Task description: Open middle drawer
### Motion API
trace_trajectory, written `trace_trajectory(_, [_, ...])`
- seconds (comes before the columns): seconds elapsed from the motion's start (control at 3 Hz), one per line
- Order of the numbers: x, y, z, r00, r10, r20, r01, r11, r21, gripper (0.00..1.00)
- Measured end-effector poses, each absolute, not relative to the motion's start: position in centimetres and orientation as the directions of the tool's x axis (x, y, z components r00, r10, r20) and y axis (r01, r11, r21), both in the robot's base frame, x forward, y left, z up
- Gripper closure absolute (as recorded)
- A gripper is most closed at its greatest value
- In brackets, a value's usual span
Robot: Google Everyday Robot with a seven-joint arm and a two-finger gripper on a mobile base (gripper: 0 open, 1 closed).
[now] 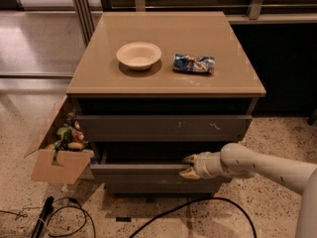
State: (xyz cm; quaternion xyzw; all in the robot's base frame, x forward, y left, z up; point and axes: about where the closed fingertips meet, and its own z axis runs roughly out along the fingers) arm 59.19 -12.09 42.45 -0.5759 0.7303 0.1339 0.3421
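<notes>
The middle drawer (138,174) of a tan-topped table (208,33) is shown partly pulled out at lower centre of the frame. A dark gap is visible above its plain front panel, which stands a little forward of the scratched top drawer front (163,128) above it and the narrow bottom drawer front (158,187) below. The gripper (189,166) of the white arm (257,165), which enters from the lower right, is seen at the right end of that panel. Its two pale fingertips (189,158) are set above and below the panel's upper edge and are parting to release it. The task is judged to be finished: the drawer has been pulled from its closed position, a wide part of its interior is exposed, and no further pull toward the bottom of the frame would be needed before it could be called open. A cream bowl (139,55) and a blue snack packet (193,63) are left on the table, just apart from each other. An open cardboard box (52,165) of small items is propped against the left side, with its near corner just beside the drawer's left end, where it could be brushed if the drawer is moved. Black cables (69,217) are strewn on the speckled floor below.
</notes>
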Motion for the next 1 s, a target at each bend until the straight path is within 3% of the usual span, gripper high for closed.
trace_trajectory(0.33, [59.19, -12.09, 42.45, -0.103, -0.750, -0.654, -0.933, 0.301, -0.198, 0.04])
trace_trajectory(1.0, [58.84, -11.90, 42.36, -0.086, -0.739, -0.669, -0.941, 0.281, -0.190, 0.00])
